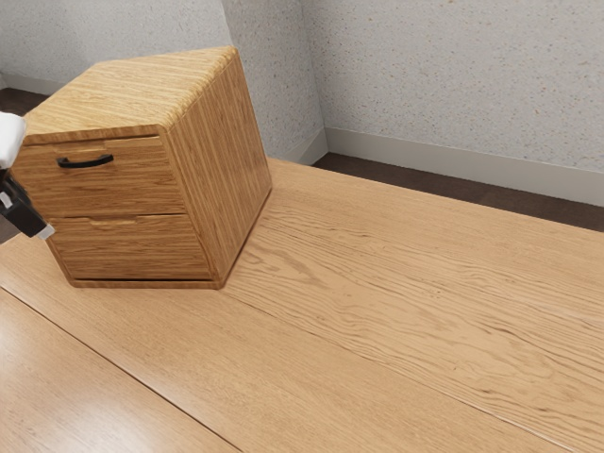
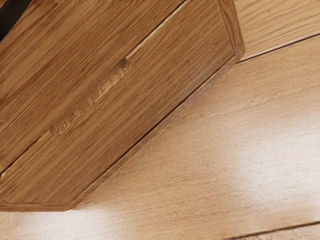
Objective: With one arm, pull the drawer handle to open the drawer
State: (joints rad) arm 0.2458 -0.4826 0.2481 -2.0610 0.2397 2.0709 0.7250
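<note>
A wooden cabinet (image 1: pixel 151 160) stands on the table at the exterior view's left, with two drawer fronts facing the arm. The top drawer (image 1: pixel 104 179) carries a black curved handle (image 1: pixel 85 161), and its front sits flush with the cabinet. The lower drawer (image 1: pixel 127 245) has a carved wooden lip instead of a handle, and this lip (image 2: pixel 90 102) runs across the wrist view. My gripper (image 1: pixel 21 212) pokes in at the exterior view's left edge. It sits below and to the left of the black handle, apart from the cabinet front.
The wooden table (image 1: pixel 396 311) stretches wide to the exterior view's right of the cabinet. A seam (image 1: pixel 113 363) crosses the tabletop near the front. Speckled walls and a pale skirting board (image 1: pixel 453 160) stand behind.
</note>
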